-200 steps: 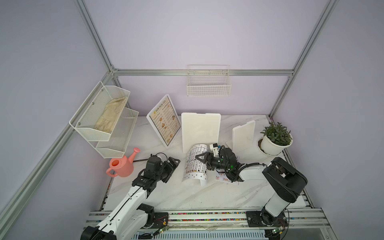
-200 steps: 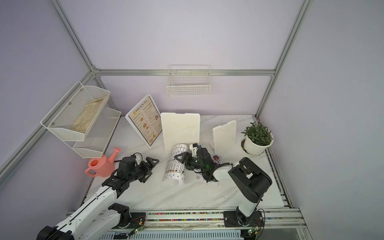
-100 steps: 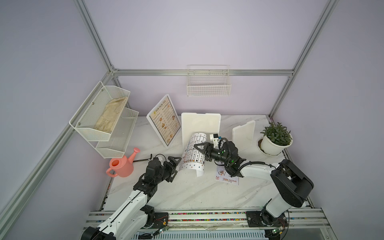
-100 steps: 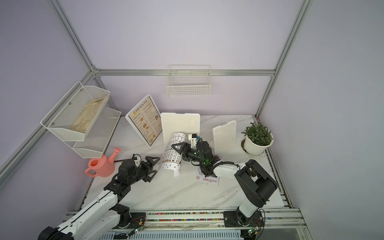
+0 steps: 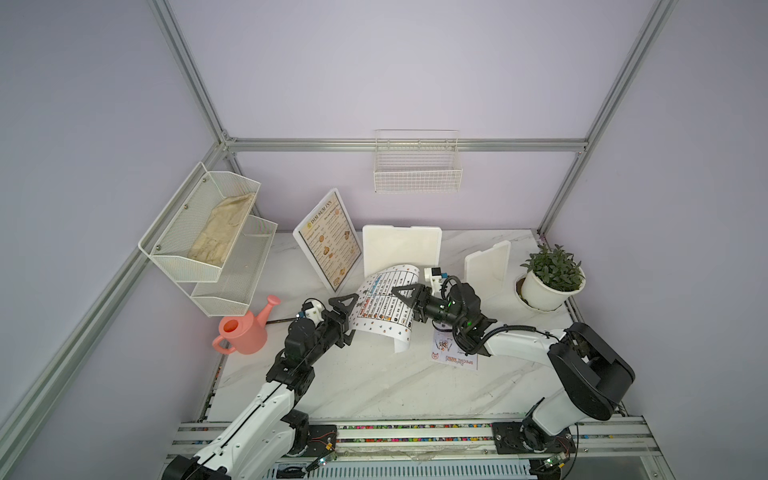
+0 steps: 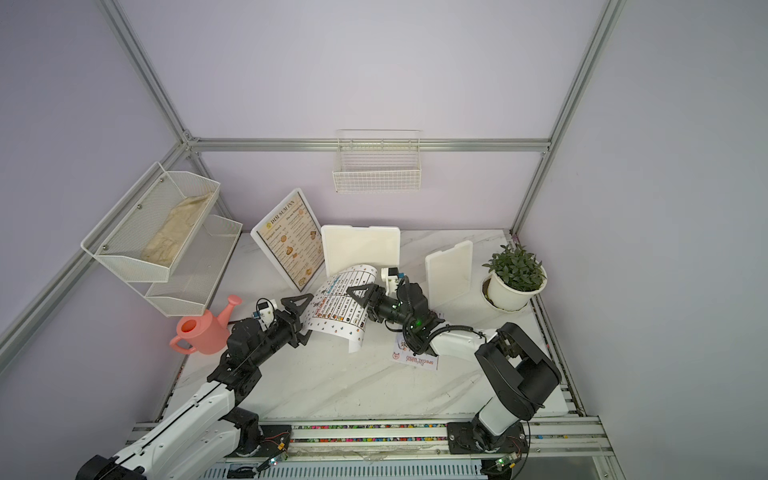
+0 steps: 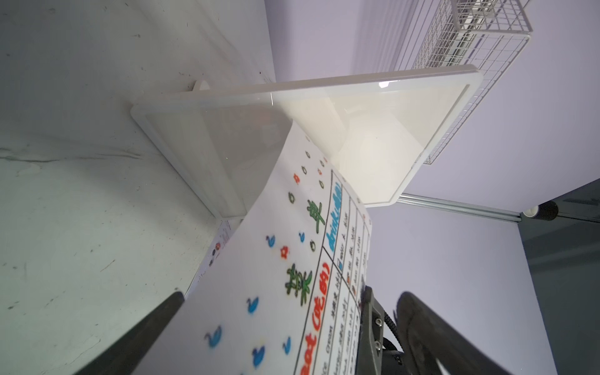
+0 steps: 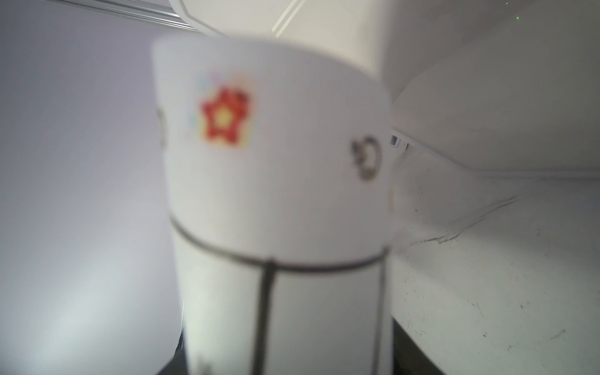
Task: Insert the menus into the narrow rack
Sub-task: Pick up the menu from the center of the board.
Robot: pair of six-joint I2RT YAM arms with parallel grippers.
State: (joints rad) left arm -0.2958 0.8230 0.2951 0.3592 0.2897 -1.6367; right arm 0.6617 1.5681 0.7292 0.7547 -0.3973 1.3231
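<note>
The white grid-table menu [image 5: 384, 303] hangs curled above the table, with my right gripper [image 5: 405, 305] shut on its right edge. In the right wrist view the sheet [image 8: 276, 162] fills the space between the jaws. My left gripper [image 5: 348, 318] is open, one finger on each side of the sheet's left edge [image 7: 276, 276]. The "DIM SUM INN" menu [image 5: 328, 239] stands tilted at the back left. The small "SPECIAL MENU" leaflet [image 5: 453, 353] lies flat under my right arm. The narrow wire rack [image 5: 417, 178] hangs empty on the back wall.
Two white upright stands [image 5: 401, 249] [image 5: 486, 266] sit behind the grippers. A potted plant [image 5: 550, 278] is at the right edge. A pink watering can [image 5: 241, 332] and a two-tier mesh shelf [image 5: 208, 249] holding a cloth are on the left.
The right gripper has lifted the grid menu off the table, up and back. The left arm has come in from the left, so its open jaws now straddle the sheet's left edge.
</note>
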